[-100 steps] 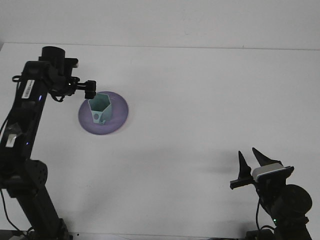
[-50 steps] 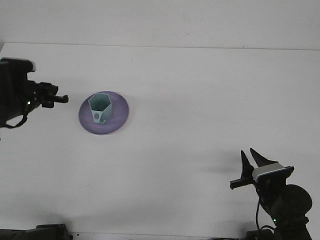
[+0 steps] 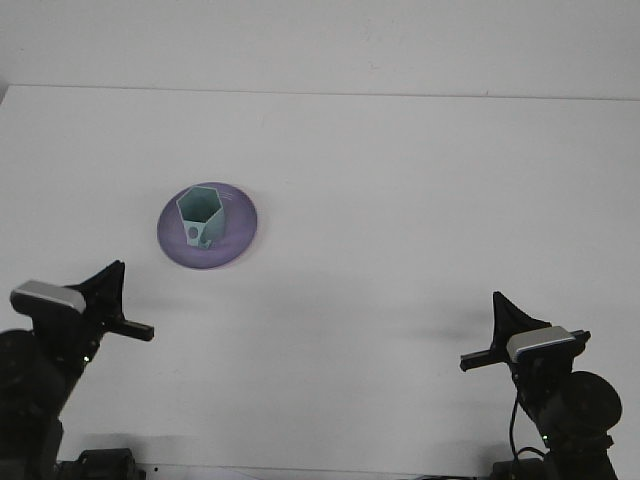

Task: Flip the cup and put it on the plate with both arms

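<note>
Cup: pale green hexagonal cup (image 3: pixel 201 217) stands mouth up on the purple plate (image 3: pixel 242 235), near its middle; task looks complete
Left gripper (image 3: pixel 112 300): well below and left of the plate; holds nothing; finger spread I cannot tell
Right gripper (image 3: pixel 498 328): far right of the plate, low; fingers look closed together, empty
Risk: the tall narrow cup could tip if an arm swung across the plate; both sit well clear
</note>
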`<state>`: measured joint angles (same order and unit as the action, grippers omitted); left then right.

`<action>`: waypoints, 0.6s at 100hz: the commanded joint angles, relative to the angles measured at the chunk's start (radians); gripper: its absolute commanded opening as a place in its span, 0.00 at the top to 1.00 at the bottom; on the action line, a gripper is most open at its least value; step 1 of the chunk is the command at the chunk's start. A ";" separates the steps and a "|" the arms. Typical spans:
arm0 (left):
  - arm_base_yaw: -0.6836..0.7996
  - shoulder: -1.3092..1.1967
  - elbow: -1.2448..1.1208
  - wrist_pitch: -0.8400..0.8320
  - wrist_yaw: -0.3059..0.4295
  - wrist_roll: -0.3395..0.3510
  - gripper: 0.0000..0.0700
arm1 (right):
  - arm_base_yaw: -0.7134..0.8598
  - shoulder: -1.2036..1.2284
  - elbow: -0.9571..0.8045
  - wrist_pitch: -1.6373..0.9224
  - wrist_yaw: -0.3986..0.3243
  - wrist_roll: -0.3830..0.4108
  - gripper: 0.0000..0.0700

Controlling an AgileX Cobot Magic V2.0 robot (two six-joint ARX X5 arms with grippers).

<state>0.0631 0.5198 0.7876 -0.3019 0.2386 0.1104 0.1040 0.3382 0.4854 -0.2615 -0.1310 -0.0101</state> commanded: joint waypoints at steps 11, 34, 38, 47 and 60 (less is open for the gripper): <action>0.002 -0.203 -0.303 0.183 -0.004 -0.053 0.98 | 0.001 -0.037 -0.071 0.133 0.005 0.033 1.00; 0.002 -0.266 -0.363 0.281 -0.037 -0.081 0.98 | 0.001 -0.039 -0.078 0.154 0.048 0.028 1.00; 0.002 -0.266 -0.363 0.283 -0.043 -0.081 0.98 | 0.001 -0.040 -0.078 0.153 0.061 0.029 1.00; 0.002 -0.266 -0.363 0.281 -0.046 -0.081 0.98 | 0.001 -0.047 -0.078 0.150 0.060 0.020 1.00; 0.002 -0.269 -0.363 0.280 -0.046 -0.081 0.98 | 0.001 -0.050 -0.078 0.156 0.060 0.021 1.00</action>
<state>0.0635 0.2520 0.4206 -0.0338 0.1970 0.0345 0.1040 0.2893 0.4023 -0.1158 -0.0746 0.0051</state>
